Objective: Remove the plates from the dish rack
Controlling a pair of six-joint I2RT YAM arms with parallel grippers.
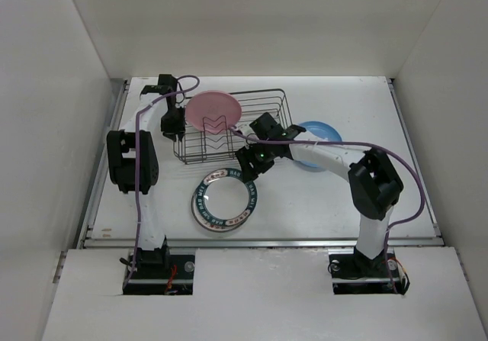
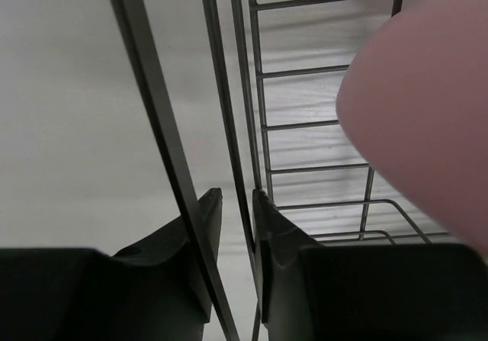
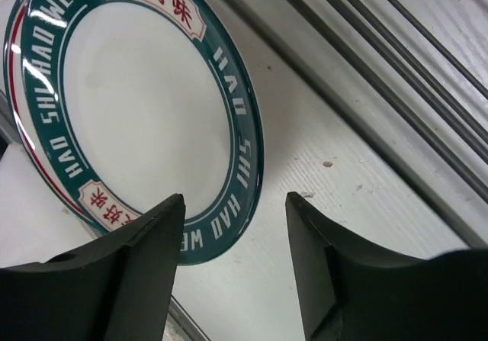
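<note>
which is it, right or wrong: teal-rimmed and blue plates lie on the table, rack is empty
Not empty: the top view shows a pink plate in the dish rack. The teal-rimmed plate and blue plate do lie on the table.

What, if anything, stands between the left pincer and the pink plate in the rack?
The rack itself. The left pincer closes on the rim wires of its left wall, and the pink plate sits inside, just past that wire wall. Nothing else shows between them.
</note>
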